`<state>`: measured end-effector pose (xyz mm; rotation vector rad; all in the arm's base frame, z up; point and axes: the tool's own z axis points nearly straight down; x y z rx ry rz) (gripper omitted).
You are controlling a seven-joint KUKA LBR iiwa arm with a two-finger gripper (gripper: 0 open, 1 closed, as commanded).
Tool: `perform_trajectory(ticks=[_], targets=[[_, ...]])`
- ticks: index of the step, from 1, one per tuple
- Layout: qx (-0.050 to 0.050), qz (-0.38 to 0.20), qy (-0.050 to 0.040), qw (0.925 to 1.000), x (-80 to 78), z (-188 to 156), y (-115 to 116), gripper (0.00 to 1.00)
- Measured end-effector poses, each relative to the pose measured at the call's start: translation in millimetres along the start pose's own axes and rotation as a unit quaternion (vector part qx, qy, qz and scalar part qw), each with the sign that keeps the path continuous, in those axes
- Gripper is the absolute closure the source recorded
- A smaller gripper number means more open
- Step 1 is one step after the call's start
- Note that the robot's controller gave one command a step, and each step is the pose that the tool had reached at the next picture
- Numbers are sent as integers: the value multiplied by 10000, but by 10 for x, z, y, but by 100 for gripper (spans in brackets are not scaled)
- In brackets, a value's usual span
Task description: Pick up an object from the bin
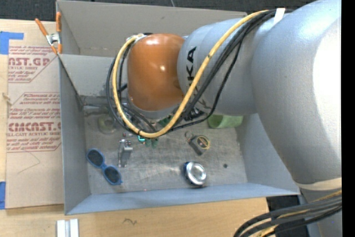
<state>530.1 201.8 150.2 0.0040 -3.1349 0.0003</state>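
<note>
Down over the left half of the grey bin (71, 136), seen from the overhead camera, the arm comes in from the right, and its orange cover (154, 72) with looped cables hides much of the floor beneath it. Below that cover the hand (125, 154) hangs close above the bin floor; whether it is spread or pressed together I cannot tell, and I see nothing in its grasp. Nearest to it is a small silver metal piece (the likeliest pick, I would guess, being closest), with a pair of blue sunglasses lying flat just beyond it, toward the front left corner. Well apart to the right lie a silver round tin (195, 173) by the front wall and a small ring-shaped piece (198, 142) behind it. A green thing (225, 120) sits half under the arm, awkward to reach.
</note>
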Motion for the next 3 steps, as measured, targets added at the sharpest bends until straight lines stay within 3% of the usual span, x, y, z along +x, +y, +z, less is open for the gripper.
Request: perform_trajectory(ticks=[1,2,3], targets=[[0,-2251,-8,9743,234,702,281,0],[15,-2229,-18,9748,211,670,260,100],[-1,-3189,-75,9478,419,-653,393,100]])
